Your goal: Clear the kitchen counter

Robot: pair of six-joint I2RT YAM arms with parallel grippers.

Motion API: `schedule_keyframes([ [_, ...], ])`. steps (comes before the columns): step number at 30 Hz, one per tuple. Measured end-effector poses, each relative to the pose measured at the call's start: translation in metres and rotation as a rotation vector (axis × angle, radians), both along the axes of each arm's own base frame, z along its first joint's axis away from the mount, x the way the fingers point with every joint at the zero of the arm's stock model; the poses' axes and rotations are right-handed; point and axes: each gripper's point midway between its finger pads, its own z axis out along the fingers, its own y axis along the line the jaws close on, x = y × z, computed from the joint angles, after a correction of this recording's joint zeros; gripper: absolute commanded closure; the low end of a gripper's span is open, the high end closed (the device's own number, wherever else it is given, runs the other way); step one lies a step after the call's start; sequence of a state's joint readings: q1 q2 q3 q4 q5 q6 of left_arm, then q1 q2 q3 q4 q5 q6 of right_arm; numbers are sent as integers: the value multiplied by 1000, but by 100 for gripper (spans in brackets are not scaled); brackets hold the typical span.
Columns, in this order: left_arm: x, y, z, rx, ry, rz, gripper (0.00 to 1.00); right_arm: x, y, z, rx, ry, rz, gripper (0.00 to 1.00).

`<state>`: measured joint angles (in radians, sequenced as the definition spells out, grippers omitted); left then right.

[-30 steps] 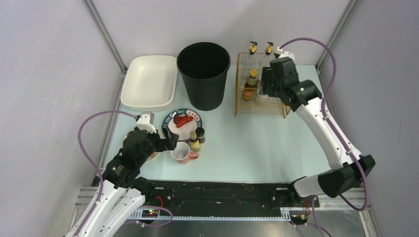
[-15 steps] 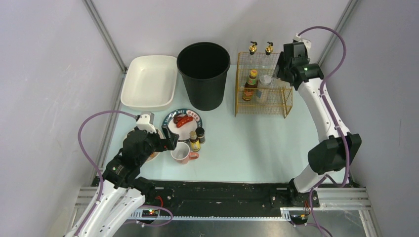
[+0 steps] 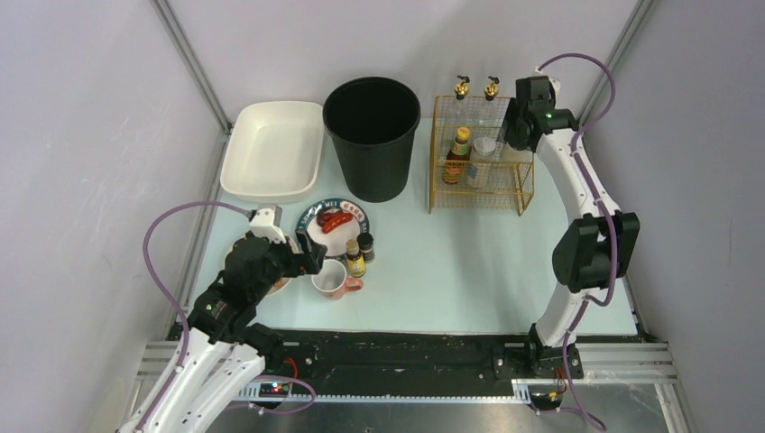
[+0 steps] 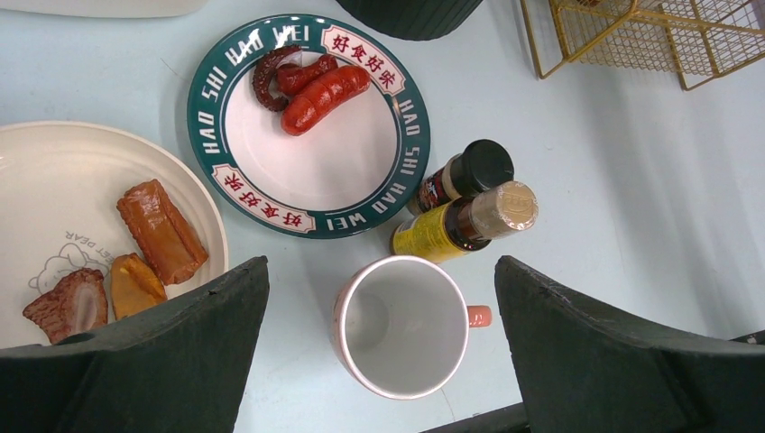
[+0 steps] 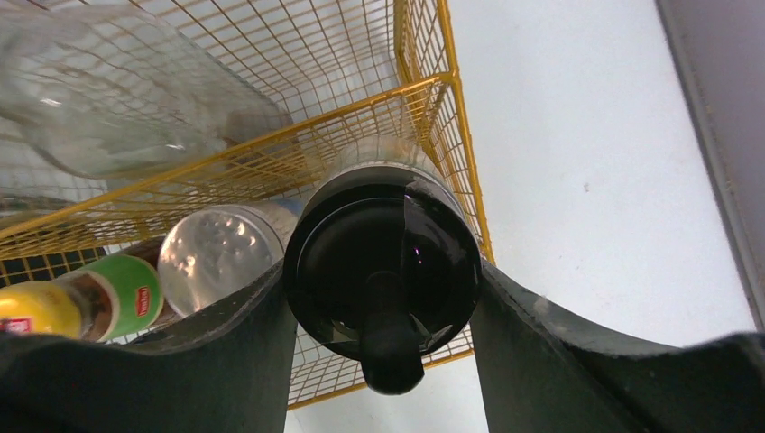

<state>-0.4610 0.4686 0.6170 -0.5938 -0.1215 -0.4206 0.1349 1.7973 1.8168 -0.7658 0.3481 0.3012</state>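
Right tool (image 3: 518, 126) now farther back over wire rack (image 3: 480, 208), tight around black-capped bottle (image 5: 379, 239), above kitchen counter (image 3: 469, 262).

The mint kitchen counter (image 3: 451, 271) carries a white tray (image 3: 271, 149) far left, a black bin (image 3: 374, 171) beside it and a gold wire rack (image 3: 478, 209) far right. Near left stand a green-rimmed plate (image 3: 334, 239), a cream plate (image 4: 72, 198) (largely hidden from above), a mug (image 3: 330, 279) and two seasoning bottles (image 3: 355, 260).

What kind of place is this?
Likely a robot lab's pretend kitchen: a counter fenced by grey walls, a plate of sausages, a spice rack, plus a left arm and a right arm gripping a bottle.
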Motion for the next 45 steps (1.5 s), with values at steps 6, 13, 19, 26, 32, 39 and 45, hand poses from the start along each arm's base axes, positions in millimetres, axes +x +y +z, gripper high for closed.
schedule_keyframes([
  [6, 1, 0, -2, 5, 10, 0, 2, 10, -2, -36, 28, 73, 6, 99],
  [13, 1, 0, -3, 7, 14, 1, 2, 17, 2, -66, 56, 131, 14, 98],
  [19, 2, 0, -5, 11, 19, 3, 2, 23, 6, -79, 69, 148, 23, 93],
  [26, 2, 0, -5, 12, 18, 6, 2, 26, 7, -85, 67, 182, 25, 58],
  [32, 2, 0, -5, 13, 18, 6, 2, 26, 6, -86, 60, 189, 22, 35],
  [39, 2, 0, -5, 13, 19, 6, 2, 29, 7, -86, 67, 177, 16, 20],
  [45, 2, 0, -5, 13, 19, 6, 2, 31, 6, -86, 75, 168, 6, 16],
])
